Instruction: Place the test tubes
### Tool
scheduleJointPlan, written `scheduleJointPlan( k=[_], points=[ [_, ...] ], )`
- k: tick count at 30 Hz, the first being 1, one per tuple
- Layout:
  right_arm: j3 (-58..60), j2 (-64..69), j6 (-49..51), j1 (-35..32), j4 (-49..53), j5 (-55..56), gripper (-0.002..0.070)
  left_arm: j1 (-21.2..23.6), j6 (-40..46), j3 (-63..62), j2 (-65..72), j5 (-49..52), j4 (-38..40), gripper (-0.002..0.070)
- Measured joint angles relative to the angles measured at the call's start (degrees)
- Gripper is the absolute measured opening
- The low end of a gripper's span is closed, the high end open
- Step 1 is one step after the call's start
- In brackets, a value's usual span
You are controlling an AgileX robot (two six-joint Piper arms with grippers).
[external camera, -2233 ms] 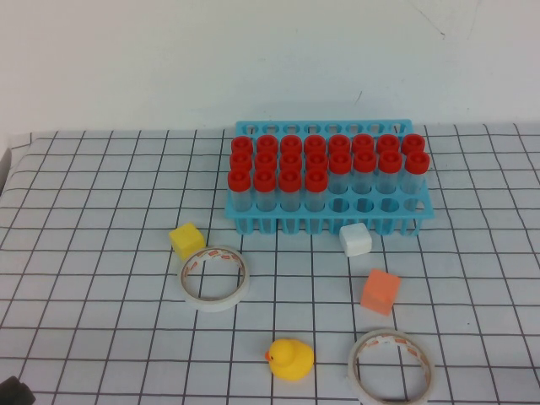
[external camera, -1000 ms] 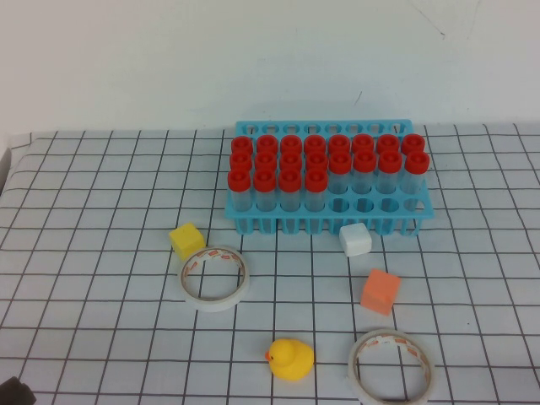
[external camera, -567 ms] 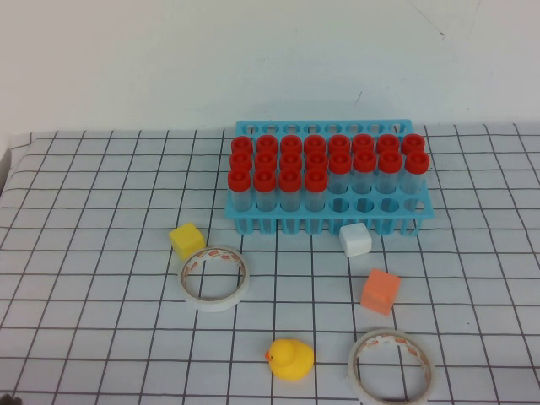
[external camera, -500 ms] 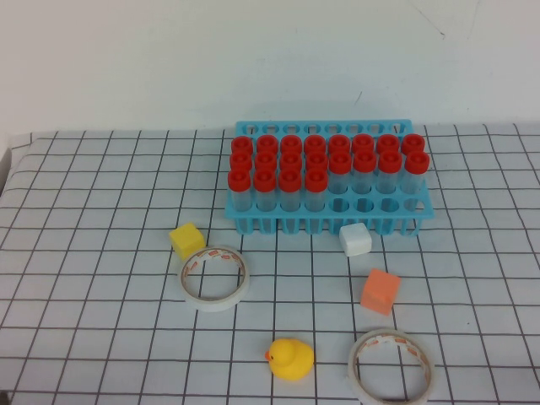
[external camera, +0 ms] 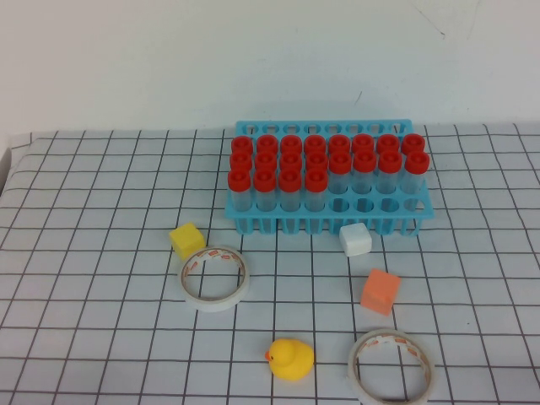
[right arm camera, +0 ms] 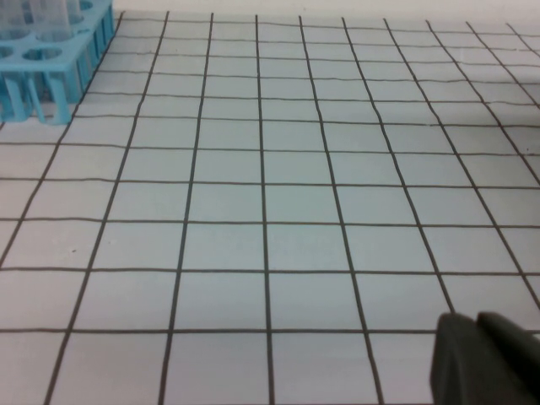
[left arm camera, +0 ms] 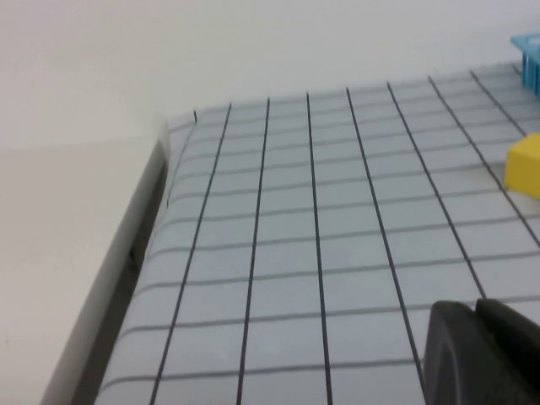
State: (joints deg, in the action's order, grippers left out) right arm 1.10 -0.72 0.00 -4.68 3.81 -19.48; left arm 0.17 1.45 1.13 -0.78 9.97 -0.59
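Observation:
A blue test tube rack stands at the back middle of the gridded table, holding several clear tubes with red caps. Its front row has open holes on the right side. In the left wrist view my left gripper is shut and empty, low over the table's left edge, with the rack's corner far off. In the right wrist view my right gripper is shut and empty over bare grid, the rack well away. Neither gripper shows in the high view.
In front of the rack lie a yellow cube, a white cube, an orange cube, two tape rolls and a yellow rubber duck. The table's left edge drops off beside my left gripper.
The dark tip of my left arm at the lower left corner of the high view has drawn back out of sight. Nothing on the table has moved.

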Motion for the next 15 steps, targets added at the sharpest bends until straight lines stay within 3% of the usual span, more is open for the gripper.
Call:
scheduleJointPlan(
  k=[15],
  points=[
    [0.00, 0.00, 0.00, 0.00, 0.00, 0.00, -0.0001, 0.00, 4.55, -0.10, 0.00, 7.27, 0.16, -0.0001]
  ],
)
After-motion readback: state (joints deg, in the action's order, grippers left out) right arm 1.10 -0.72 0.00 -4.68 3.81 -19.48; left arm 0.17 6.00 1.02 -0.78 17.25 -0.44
